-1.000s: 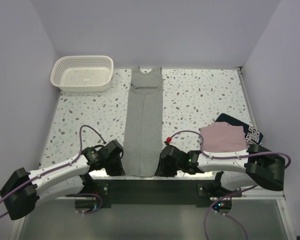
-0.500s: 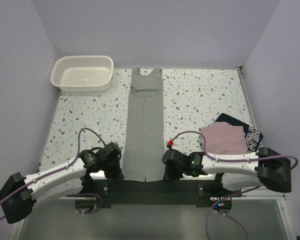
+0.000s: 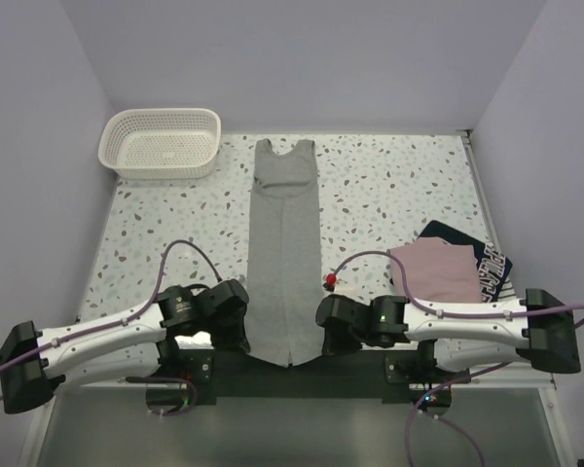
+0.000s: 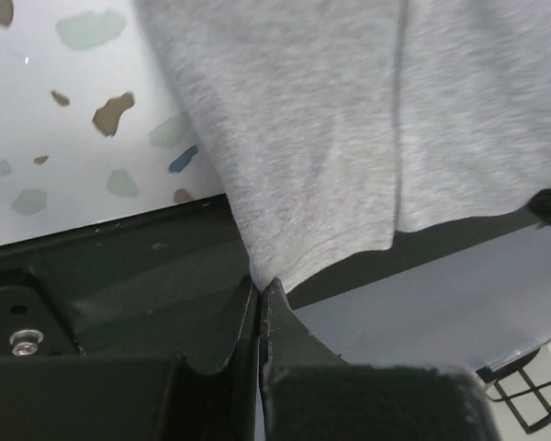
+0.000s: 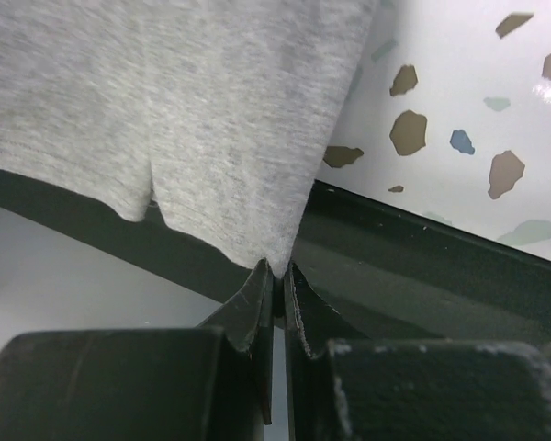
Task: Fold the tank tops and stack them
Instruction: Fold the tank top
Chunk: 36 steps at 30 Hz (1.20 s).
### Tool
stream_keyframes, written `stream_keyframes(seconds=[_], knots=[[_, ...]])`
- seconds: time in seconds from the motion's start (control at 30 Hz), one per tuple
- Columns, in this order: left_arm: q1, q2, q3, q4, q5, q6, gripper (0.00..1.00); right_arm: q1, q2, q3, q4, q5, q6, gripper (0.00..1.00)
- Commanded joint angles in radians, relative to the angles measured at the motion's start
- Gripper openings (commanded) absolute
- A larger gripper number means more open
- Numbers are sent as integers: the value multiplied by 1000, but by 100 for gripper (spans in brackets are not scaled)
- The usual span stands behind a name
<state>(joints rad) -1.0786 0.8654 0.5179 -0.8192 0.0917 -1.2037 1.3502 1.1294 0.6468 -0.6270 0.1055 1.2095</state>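
At the table (image 3: 389,185) edge, left gripper (image 4: 260,285) and right gripper (image 5: 278,268) each pinched a hem corner of the grey tank top (image 3: 284,243), limp, light cloth probably best held there.

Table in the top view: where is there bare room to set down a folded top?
Bare: the table right of the grey top, beyond the pink top; and left of it, nearer than the basket. Crowded: the near edge, where left gripper and right gripper pinch the grey hem, and the pink top's corner.
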Motion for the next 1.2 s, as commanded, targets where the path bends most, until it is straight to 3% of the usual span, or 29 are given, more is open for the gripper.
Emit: stream_keyframes(seconds=[0.0, 0.2, 0.7, 1.17], knots=[[17, 30, 105, -21, -76, 4, 0, 4, 30, 96, -56, 108, -13, 3], [183, 109, 163, 78, -90, 137, 0, -65, 118, 200, -33, 166, -103, 3], [365, 362, 407, 268, -241, 328, 0, -325, 326, 473, 47, 273, -389, 2], [605, 728, 666, 451, -193, 467, 0, -617, 618, 764, 173, 177, -580, 0]])
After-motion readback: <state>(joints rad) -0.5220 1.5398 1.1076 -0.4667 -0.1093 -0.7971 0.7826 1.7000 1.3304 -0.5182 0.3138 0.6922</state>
